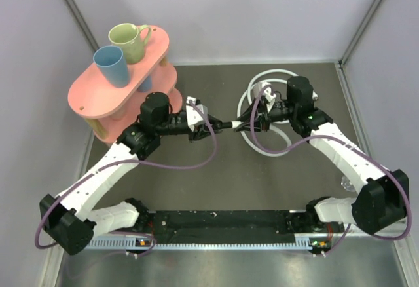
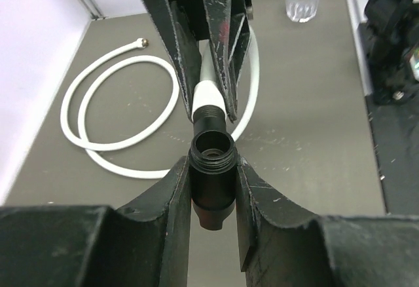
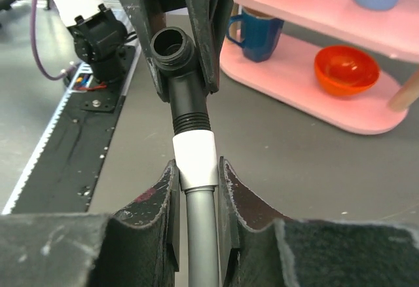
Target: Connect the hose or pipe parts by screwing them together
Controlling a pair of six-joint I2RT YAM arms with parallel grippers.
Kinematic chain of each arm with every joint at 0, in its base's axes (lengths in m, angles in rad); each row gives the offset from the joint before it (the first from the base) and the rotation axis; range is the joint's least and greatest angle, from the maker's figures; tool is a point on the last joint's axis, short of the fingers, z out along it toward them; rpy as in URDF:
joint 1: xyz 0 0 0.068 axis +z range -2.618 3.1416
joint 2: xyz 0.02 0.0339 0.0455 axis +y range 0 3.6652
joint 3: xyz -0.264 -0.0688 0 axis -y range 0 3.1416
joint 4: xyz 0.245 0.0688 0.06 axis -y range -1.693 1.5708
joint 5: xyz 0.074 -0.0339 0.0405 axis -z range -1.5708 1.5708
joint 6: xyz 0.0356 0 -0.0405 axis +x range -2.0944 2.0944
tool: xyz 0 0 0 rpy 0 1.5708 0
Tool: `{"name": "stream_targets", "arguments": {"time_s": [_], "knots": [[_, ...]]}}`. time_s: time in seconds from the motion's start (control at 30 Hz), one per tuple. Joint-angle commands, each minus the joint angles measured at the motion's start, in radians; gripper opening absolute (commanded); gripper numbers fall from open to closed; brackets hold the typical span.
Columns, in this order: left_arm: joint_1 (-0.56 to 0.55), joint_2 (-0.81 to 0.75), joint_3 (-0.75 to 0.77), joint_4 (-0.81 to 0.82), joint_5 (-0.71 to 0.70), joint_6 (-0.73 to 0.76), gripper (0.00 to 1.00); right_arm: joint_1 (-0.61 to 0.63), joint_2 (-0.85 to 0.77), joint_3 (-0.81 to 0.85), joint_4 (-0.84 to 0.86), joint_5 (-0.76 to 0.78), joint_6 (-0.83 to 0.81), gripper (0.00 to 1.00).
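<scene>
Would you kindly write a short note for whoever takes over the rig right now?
Left gripper: shut on the black connector.
Right gripper: shut on the hose at its white end collar; the rest lies coiled on the table.
Done: both parts held and lined up end to end, the connector's threaded port against the collar.
Left to do: screw them together; bare thread shows, so the joint is not tight; how far it has caught I cannot tell.

I see pale lavender walls (image 1: 262, 12) boxing in a dark grey tabletop (image 1: 222, 182). Back left stands a pink two-tier shelf (image 1: 88, 97) carrying a green mug (image 1: 127, 41) and a blue cup (image 1: 111, 65). Lighting seems even, probably from overhead.
</scene>
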State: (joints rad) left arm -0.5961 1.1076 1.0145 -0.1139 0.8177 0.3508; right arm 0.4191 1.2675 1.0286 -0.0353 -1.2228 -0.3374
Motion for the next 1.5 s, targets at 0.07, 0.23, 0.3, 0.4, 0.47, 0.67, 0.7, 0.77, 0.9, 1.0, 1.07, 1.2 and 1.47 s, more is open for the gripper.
{"name": "stream_targets", "arguments": {"time_s": [0.07,0.23,0.3,0.4,0.47,0.67,0.7,0.77,0.9,1.0,1.07,1.2,1.47], "knots": [[-0.057,-0.018,-0.046,-0.067,-0.067,0.271,0.0,-0.005,-0.011,0.079,0.077,0.014,0.175,0.0],[-0.054,-0.032,-0.071,0.052,-0.17,0.07,0.0,-0.003,-0.098,0.004,0.06,0.124,0.126,0.43],[-0.047,-0.035,-0.074,0.083,-0.187,-0.083,0.0,-0.003,-0.191,-0.074,0.074,0.251,0.046,0.62],[-0.024,-0.025,-0.047,0.099,-0.189,-0.345,0.0,-0.003,-0.287,-0.187,0.153,0.377,-0.054,0.71],[-0.008,0.004,0.018,0.047,-0.201,-0.578,0.0,-0.005,-0.358,-0.229,0.19,0.39,-0.124,0.73],[0.036,0.08,0.203,-0.149,-0.106,-0.992,0.0,0.039,-0.494,-0.324,0.32,0.423,-0.315,0.74],[0.044,0.077,0.197,-0.1,-0.077,-1.054,0.0,0.056,-0.505,-0.349,0.368,0.504,-0.343,0.73],[0.064,0.058,0.151,-0.021,-0.019,-1.244,0.0,0.122,-0.526,-0.393,0.42,0.59,-0.434,0.73],[0.09,0.043,0.055,0.218,0.066,-1.521,0.0,0.237,-0.517,-0.403,0.471,0.765,-0.57,0.72],[0.097,0.041,0.0,0.292,0.092,-1.677,0.0,0.294,-0.491,-0.391,0.465,0.825,-0.65,0.71],[0.101,0.037,-0.037,0.373,0.098,-1.765,0.0,0.314,-0.474,-0.377,0.453,0.842,-0.693,0.69],[0.102,0.037,-0.044,0.387,0.097,-1.803,0.0,0.357,-0.432,-0.352,0.417,0.878,-0.732,0.64],[0.113,0.043,-0.036,0.396,0.107,-1.828,0.0,0.38,-0.402,-0.357,0.396,0.907,-0.747,0.61]]}}
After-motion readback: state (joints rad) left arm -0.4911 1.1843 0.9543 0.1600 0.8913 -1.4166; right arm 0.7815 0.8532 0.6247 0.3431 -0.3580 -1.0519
